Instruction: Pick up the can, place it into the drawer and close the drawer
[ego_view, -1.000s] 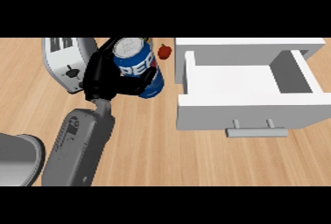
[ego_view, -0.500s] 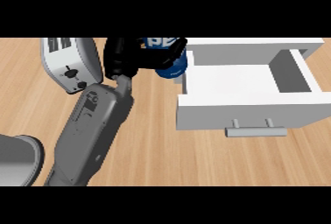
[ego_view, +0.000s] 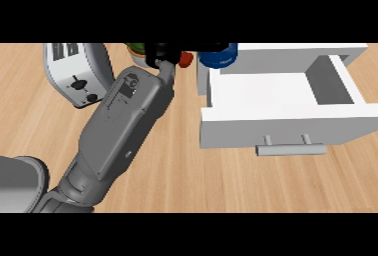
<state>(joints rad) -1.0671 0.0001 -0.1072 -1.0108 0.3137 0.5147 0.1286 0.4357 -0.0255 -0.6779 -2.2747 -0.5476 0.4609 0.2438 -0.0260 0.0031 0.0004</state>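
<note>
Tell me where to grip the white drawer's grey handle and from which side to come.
Grip the grey bar handle at its middle, between its two short posts, coming from the near side of the open white drawer. The bar stands off the front panel, leaving a gap for fingers. The left hand is busy holding the blue can.

On the light wooden counter (ego_view: 221, 180), the white open-topped drawer (ego_view: 284, 107) stands at the right, pulled toward the near edge. The silver toaster (ego_view: 77, 72) sits at the far left. Between them the left grey forearm (ego_view: 122, 130) slants from the near left corner toward the far edge, where the black left hand (ego_view: 171, 51) holds the blue cylindrical can (ego_view: 219, 56) just behind the drawer's far left corner.
</note>
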